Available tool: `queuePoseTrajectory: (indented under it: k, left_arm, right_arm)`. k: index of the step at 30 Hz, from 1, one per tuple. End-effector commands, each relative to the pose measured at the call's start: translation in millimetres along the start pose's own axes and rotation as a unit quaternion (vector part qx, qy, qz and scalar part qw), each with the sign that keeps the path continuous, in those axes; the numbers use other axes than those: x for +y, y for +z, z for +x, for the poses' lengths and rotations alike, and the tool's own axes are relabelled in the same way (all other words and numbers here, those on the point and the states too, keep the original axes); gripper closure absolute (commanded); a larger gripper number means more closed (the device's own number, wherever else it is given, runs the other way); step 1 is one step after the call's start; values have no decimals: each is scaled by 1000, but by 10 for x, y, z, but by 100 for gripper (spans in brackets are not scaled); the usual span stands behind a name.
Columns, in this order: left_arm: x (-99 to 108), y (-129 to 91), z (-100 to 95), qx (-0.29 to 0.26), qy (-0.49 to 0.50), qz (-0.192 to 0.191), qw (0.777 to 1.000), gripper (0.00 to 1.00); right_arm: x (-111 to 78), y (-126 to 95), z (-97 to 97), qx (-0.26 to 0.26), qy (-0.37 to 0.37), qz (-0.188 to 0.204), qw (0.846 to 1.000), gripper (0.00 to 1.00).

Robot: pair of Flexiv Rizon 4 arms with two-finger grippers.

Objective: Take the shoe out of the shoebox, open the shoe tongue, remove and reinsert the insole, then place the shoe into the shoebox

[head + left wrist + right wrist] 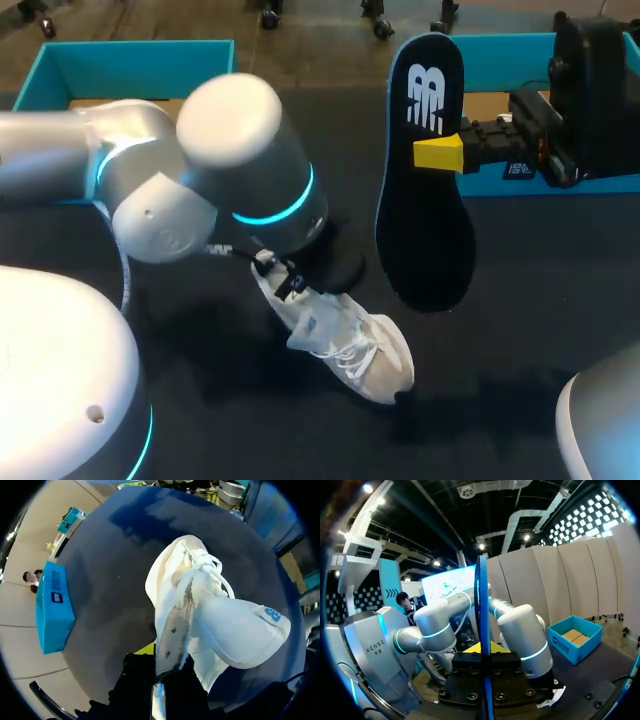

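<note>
The white shoe (350,345) lies on the black table (520,300), toe toward the front right. My left gripper (287,280) is shut on the shoe's eyelet edge near the heel. In the left wrist view that edge runs between the fingers of my left gripper (161,672), and the shoe (200,595) stretches ahead with its tongue (245,630) folded out to one side. Held in the air above the table, the black insole (425,190) stands upright with my right gripper (442,153) shut on its edge. In the right wrist view the insole (482,610) shows edge-on in my right gripper (483,652).
A teal shoebox (130,62) stands open at the back left. Another teal box (505,55) sits at the back right, behind my right arm. In the wrist views a teal box (52,605) lies off to the side of the shoe, and one teal box (575,637) sits beyond my left arm.
</note>
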State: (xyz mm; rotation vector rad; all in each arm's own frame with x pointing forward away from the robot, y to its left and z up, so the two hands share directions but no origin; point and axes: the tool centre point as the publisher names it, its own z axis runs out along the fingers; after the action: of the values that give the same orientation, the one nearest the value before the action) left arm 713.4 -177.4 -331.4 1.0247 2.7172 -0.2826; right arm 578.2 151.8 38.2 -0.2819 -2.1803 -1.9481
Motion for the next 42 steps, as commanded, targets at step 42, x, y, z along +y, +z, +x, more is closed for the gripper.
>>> queuePoseTrajectory:
  k: [42]
  left_arm:
    - [-231,-67,366,114,333,29,936,100]
  right_arm:
    - [22,38,-33,2,1,2,1000,100]
